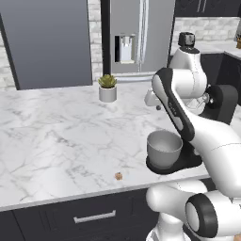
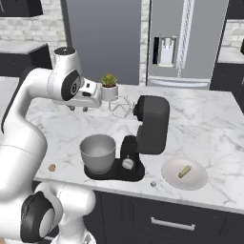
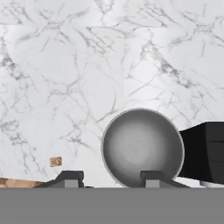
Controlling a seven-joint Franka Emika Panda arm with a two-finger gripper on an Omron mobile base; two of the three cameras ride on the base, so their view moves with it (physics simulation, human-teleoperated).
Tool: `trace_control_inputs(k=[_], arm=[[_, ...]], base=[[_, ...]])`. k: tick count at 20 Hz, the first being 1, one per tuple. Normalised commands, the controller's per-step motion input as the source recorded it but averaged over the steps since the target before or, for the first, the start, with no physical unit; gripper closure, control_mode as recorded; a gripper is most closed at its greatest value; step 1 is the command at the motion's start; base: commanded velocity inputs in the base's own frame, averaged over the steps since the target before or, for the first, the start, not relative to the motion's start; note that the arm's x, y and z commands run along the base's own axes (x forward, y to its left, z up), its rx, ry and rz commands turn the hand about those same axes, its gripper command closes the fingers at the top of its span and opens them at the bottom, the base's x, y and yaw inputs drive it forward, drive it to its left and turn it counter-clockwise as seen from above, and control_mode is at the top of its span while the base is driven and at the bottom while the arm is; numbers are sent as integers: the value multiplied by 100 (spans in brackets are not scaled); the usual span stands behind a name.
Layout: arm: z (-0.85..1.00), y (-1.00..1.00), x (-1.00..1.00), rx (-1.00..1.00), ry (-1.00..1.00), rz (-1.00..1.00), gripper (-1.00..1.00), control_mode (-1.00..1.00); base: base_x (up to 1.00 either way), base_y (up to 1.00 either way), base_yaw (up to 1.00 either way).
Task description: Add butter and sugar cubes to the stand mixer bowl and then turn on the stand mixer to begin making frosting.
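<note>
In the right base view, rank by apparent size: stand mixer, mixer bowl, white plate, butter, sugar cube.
Largest to smallest as seen in the right base view:
1. stand mixer
2. white plate and stand mixer bowl: look alike, not ranked
3. butter
4. sugar cube

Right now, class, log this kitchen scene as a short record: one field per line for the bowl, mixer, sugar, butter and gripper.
bowl: deep grey brushed-metal stand mixer bowl on the mixer base, empty
mixer: matte black stand mixer, head tilted up, wire whisk clear of the bowl
sugar: tiny tan-brown sugar cube on the marble counter near its front edge
butter: pale yellow butter stick on a round white plate
gripper: two-finger gripper above the bowl, open, holding nothing
</note>
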Motion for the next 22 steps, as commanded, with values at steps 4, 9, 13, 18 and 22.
trace_control_inputs(k=[4, 9, 13, 18, 22], arm=[[0, 0, 0, 0, 0, 0, -100, 100], [0, 0, 0, 0, 0, 0, -100, 100], [0, 0, 0, 0, 0, 0, -100, 100], [0, 0, 0, 0, 0, 0, -100, 100], [0, 0, 0, 0, 0, 0, -100, 100]], base=[[-4, 0, 0], [-42, -5, -1], [-56, -24, -5], [-15, -35, -6], [0, -66, -7]])
